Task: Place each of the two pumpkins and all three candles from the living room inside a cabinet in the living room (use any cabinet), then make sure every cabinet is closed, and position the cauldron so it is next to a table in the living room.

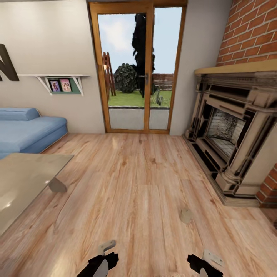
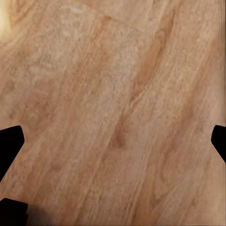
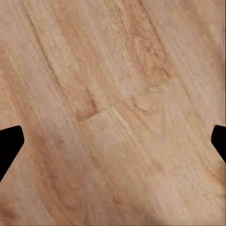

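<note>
Candle (image 1: 186,215) alone on wooden floor (image 1: 134,184)

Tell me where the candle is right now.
One candle shows in the head view, lying on the wood floor ahead of the right gripper, between the table and the fireplace.

You were in a home's living room; ahead of your grippers ran a pale wood plank floor (image 1: 130,184) to a wood-framed glass door (image 1: 136,69) giving onto a garden; a blue sofa (image 1: 27,130) and a glossy grey low table (image 1: 23,181) stood off to their left; an ornate fireplace (image 1: 231,130) against brick stood to their right; a wall shelf (image 1: 57,79) held framed pictures.
</note>
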